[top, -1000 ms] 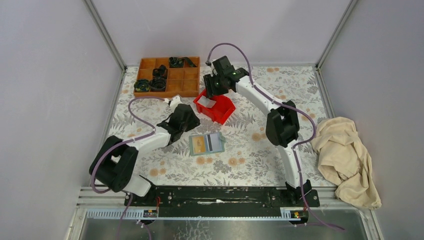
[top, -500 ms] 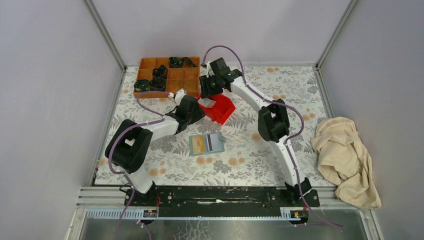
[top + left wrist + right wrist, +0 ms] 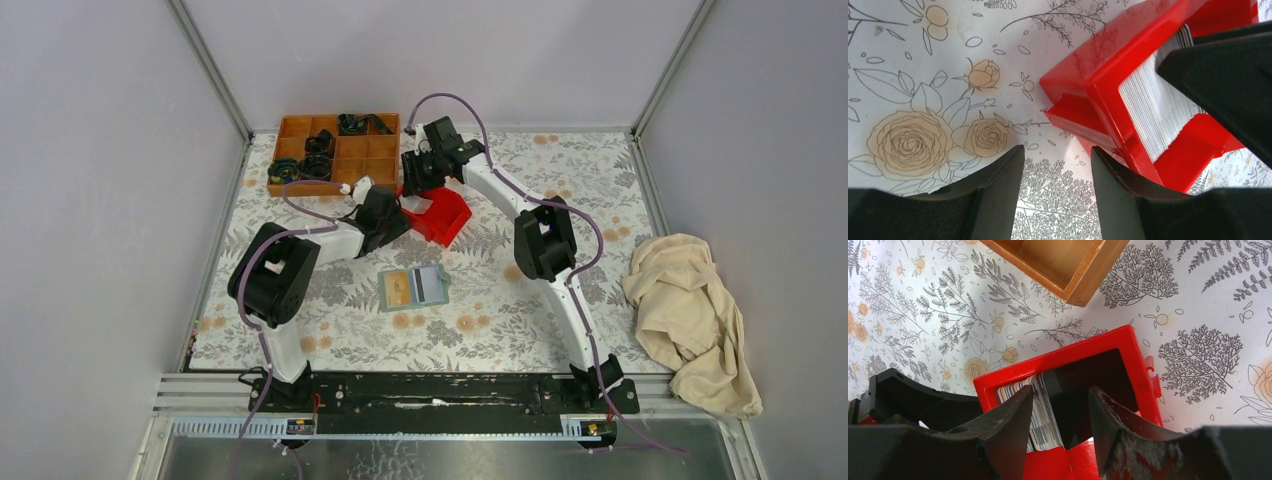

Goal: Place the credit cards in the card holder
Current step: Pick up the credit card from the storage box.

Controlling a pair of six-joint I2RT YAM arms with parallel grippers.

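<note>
**Inspector:** State of both grippers?

**Operator:** My left gripper [image 3: 1057, 152] is released. Its jaws stand apart over the bare floral table cover [image 3: 923, 75], just left of the red bin [image 3: 1108, 75], and hold nothing. My right gripper [image 3: 1060, 390] hangs over the bin's open top with its jaws apart above the stack. I see nothing pinched between them.

**Inspector:** Location of the task's items?

**Operator:** The credit cards [image 3: 1153, 110] stand on edge inside the red bin, packed face to face. The card holder [image 3: 415, 288] lies opened flat on the near side of the bin, apart from it. A yellow-tan card [image 3: 398, 289] and a light grey-blue card with a dark stripe show in its pockets.

**Inspector:** Handling assessment?

**Operator:** In my judgement each card is light, thin and stiff with a little flex. The faces look glossy, so a card is liable to slip. Because the stack is tight, neighbouring cards may ride up with the one I take. I would grip the upper edge of an end card, one jaw on each face, and lift straight up. The bin looks light as well and could shift or tip. My left gripper is well placed to steady its wall.
</note>
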